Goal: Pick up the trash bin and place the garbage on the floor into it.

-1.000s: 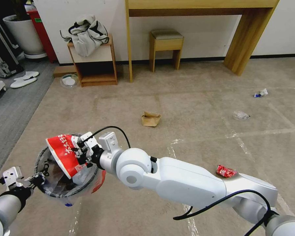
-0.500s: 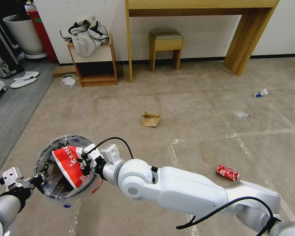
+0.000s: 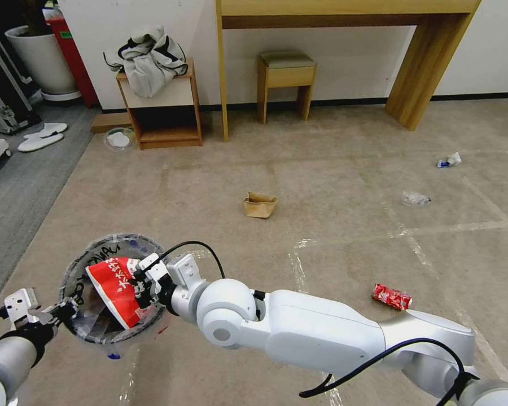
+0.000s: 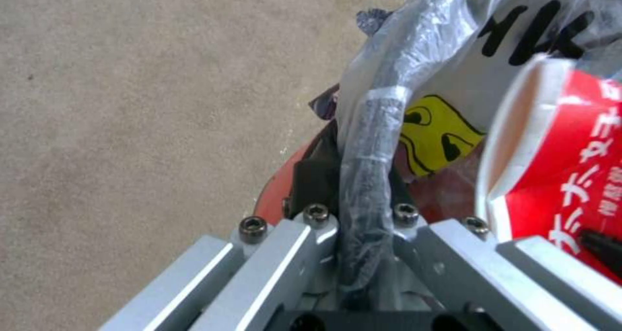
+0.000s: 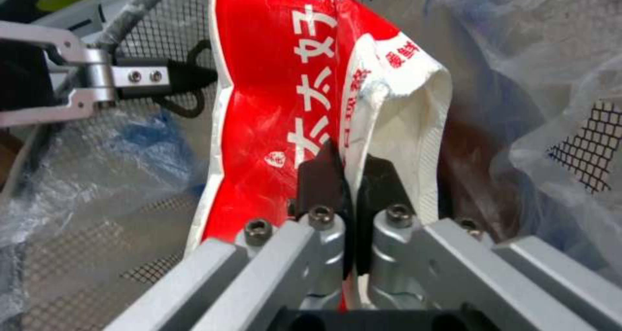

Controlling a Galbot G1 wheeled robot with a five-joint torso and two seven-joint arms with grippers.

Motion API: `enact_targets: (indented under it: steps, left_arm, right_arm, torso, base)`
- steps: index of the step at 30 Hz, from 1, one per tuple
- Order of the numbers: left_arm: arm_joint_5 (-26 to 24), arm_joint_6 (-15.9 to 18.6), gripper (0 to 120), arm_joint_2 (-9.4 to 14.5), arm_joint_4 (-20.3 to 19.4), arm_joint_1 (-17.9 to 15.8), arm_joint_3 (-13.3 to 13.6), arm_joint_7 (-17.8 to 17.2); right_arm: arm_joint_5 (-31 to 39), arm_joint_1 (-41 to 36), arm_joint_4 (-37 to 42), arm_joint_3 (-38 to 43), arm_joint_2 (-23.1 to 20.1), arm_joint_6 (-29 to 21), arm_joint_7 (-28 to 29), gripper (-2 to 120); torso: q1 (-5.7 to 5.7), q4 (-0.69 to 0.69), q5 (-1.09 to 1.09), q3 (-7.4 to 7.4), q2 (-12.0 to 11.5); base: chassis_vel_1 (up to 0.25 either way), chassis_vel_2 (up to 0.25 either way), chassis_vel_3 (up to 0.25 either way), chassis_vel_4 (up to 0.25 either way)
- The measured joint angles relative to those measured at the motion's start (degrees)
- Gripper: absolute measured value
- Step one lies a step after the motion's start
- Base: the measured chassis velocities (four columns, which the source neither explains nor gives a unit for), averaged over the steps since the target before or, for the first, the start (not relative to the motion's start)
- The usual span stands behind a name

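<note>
The trash bin (image 3: 117,240) is a round bin lined with a crinkled clear bag with black writing, held up off the floor at lower left. My left gripper (image 3: 66,311) is shut on its bag-wrapped rim (image 4: 371,141), one finger on each side of it (image 4: 353,180). My right gripper (image 3: 136,282) is shut on a red and white wrapper (image 3: 112,282), which hangs inside the bin's mouth. The right wrist view shows its black pads (image 5: 320,173) pinching the wrapper (image 5: 279,102) above the bag lining. More garbage lies on the carpet: a brown paper bag (image 3: 259,204), a crushed red can (image 3: 391,296), clear plastic (image 3: 415,198) and a white-blue scrap (image 3: 449,160).
A wooden desk (image 3: 429,62) and a stool (image 3: 286,76) stand along the back wall. To their left is a small shelf (image 3: 163,121) with clothes on top. White slippers (image 3: 41,137) lie on the grey carpet at far left. Shiny tape lines cross the beige carpet.
My right arm has lowered, carrying the red wrapper from above the bin's rim down into its mouth. The left gripper and the bin have hardly moved.
</note>
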Motion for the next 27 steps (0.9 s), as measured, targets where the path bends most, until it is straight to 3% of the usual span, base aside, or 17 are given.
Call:
enact_targets:
  steps: [1, 3, 6, 8, 10, 12, 18, 20, 27]
  left_arm:
    - [0.00, 0.00, 0, 0.00, 0.00, 0.00, 0.00, 0.00]
    - [0.00, 0.00, 0, 0.07, 0.07, -0.10, 0.01, 0.02]
    - [0.00, 0.00, 0, 0.10, 0.10, -0.10, 0.01, 0.03]
    - [0.00, 0.00, 0, 0.11, 0.22, -0.15, 0.02, 0.07]
    - [0.00, 0.00, 0, 0.11, 0.22, -0.15, 0.02, 0.07]
    - [0.42, 0.00, 0, -0.04, 0.51, -0.25, 0.22, 0.25]
    - [0.66, 0.01, 0, -0.08, 0.60, -0.24, 0.26, 0.37]
    - [0.76, 0.02, 0, -0.14, 0.70, -0.11, 0.27, 0.64]
    - [0.75, 0.03, 0, -0.32, 0.67, -0.06, 0.35, 0.81]
  right_arm:
    - [0.00, 0.00, 0.00, 0.00, 0.00, 0.00, 0.00, 1]
    - [-0.13, -0.02, -0.27, -0.19, 0.25, -0.29, 0.46, 12]
    - [-0.19, -0.02, -0.34, -0.22, 0.31, -0.36, 0.54, 16]
    - [-0.35, 0.00, -0.43, -0.24, 0.35, -0.47, 0.65, 30]
    - [-0.35, 0.00, -0.43, -0.24, 0.35, -0.47, 0.65, 30]
    - [-0.61, -0.02, -0.43, -0.29, 0.32, -0.60, 0.74, 44]
    - [-0.63, -0.02, -0.25, -0.27, 0.18, -0.72, 0.75, 63]
    - [-0.63, -0.04, -0.14, -0.22, 0.14, -0.73, 0.72, 76]
    - [-0.61, -0.43, 0.33, 0.56, 0.23, -0.04, 0.04, 97]
  torso:
    - [0.00, 0.00, 0.00, 0.00, 0.00]
    - [0.00, 0.00, 0.00, 0.00, 0.00]
    - [0.00, 0.00, 0.00, 0.00, 0.00]
    - [0.00, 0.00, 0.00, 0.00, 0.00]
    - [0.00, 0.00, 0.00, 0.00, 0.00]
    - [0.00, 0.00, 0.00, 0.00, 0.00]
    - [0.00, 0.00, 0.00, 0.00, 0.00]
    - [0.00, 0.00, 0.00, 0.00, 0.00]
    - [0.00, 0.00, 0.00, 0.00, 0.00]
  base:
    - [0.000, 0.000, 0.000, 0.000]
    - [0.000, 0.000, 0.000, 0.000]
    - [0.000, 0.000, 0.000, 0.000]
    - [0.000, 0.000, 0.000, 0.000]
    - [0.000, 0.000, 0.000, 0.000]
    - [0.000, 0.000, 0.000, 0.000]
    - [0.000, 0.000, 0.000, 0.000]
    - [0.000, 0.000, 0.000, 0.000]
    - [0.000, 0.000, 0.000, 0.000]
